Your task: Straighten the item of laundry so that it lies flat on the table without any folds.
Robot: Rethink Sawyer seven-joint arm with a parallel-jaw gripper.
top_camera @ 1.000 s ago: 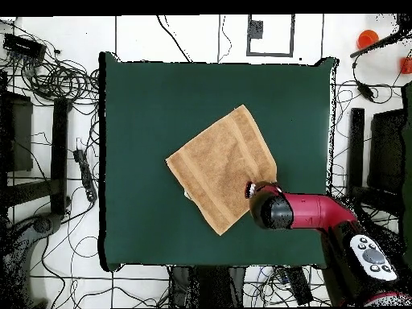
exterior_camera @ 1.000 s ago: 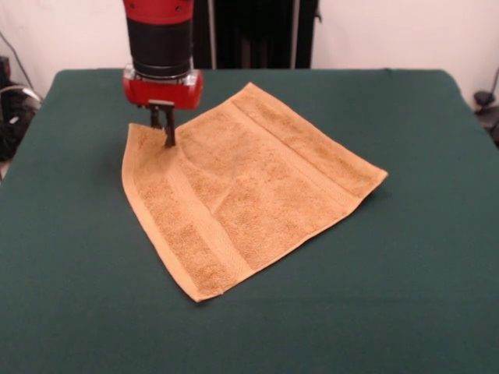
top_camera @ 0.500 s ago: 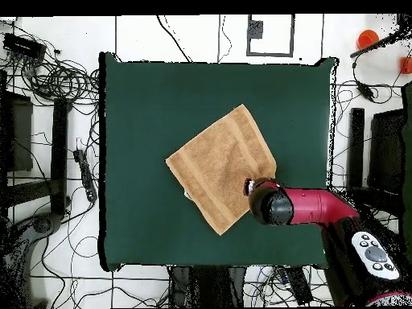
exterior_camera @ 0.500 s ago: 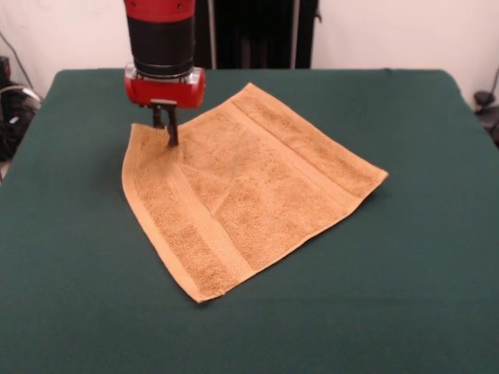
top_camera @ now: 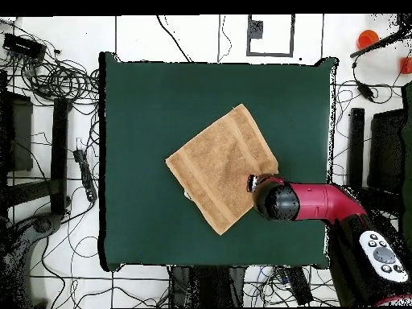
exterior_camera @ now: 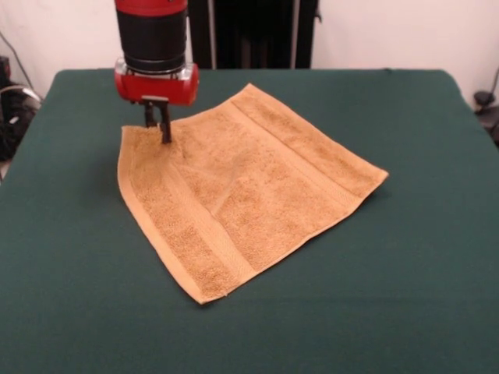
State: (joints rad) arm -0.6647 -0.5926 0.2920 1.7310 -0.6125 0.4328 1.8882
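Green table (exterior_camera: pixel 437 296), towel (exterior_camera: pixel 249 195) corner under tool (exterior_camera: pixel 158 132)

Arm upright, end effector (exterior_camera: pixel 157 131) closed, pointing down.

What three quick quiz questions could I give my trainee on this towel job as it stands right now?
1. True or false: the towel lies fully flat, with no crease anywhere.
2. Which part of the towel is the pincer on? A: a corner. B: the middle. C: it is off the towel.
3. Fill in: the towel sits on the dark ____ table.

Key:
1. False. In the front view a crease runs through the cloth below the pincer, and the edge by that corner curves.
2. A. It is the corner nearest the robot's base.
3. Green.
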